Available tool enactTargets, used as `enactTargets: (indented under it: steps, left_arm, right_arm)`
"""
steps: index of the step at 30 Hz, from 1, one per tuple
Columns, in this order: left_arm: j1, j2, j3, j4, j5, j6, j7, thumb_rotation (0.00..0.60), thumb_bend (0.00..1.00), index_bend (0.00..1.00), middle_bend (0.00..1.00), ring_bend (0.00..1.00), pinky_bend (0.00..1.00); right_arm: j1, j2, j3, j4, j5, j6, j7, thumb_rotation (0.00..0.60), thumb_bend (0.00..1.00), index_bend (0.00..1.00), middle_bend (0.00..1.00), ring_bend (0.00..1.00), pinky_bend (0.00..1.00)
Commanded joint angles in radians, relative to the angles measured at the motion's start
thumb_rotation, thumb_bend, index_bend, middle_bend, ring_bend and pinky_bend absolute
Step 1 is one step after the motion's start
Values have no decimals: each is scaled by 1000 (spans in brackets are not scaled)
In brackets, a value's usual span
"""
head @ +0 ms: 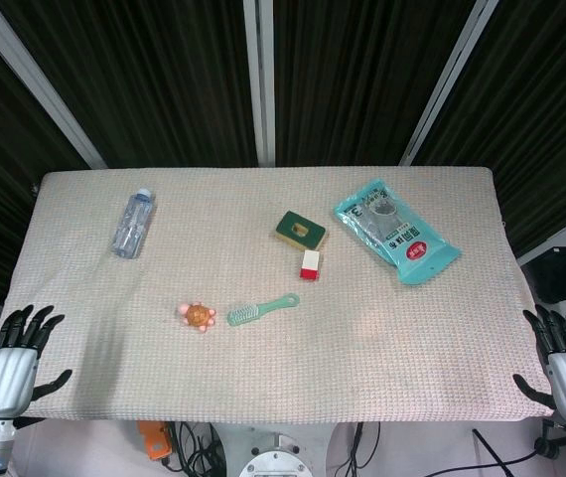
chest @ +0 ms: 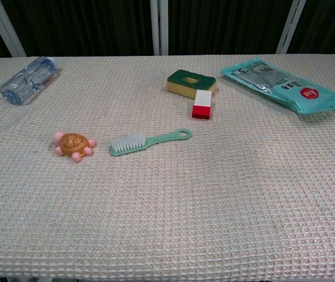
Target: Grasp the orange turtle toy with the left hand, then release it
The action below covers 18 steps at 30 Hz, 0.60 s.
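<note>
Task not started: left hand is sitting empty at the counter edge, fingers spread; orange turtle toy is lying untouched (beside the green brush). Grasp and release both remaining.

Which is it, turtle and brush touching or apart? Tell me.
Apart. The chest view shows bare cloth between the turtle and the brush.
</note>
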Motion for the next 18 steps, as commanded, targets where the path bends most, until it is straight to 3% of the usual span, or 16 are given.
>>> enactTargets:
  steps: [1,11,18]
  left_arm:
    - [0,0,0,0,0,0,0,600,127,192,104,0,74]
    - [-13,7,-1,-10,16,-8,0,600,156,192,105,0,75]
    - [-112,29,-32,-82,63,-99,3,600,170,206,105,0,92]
  right_arm:
    - [0,0,0,0,0,0,0,600,121,0,0,0,0]
    - [-1,1,3,2,2,3,2,600,122,0,0,0,0]
    - [3,5,12,-9,9,5,-5,600,122,0,0,0,0]
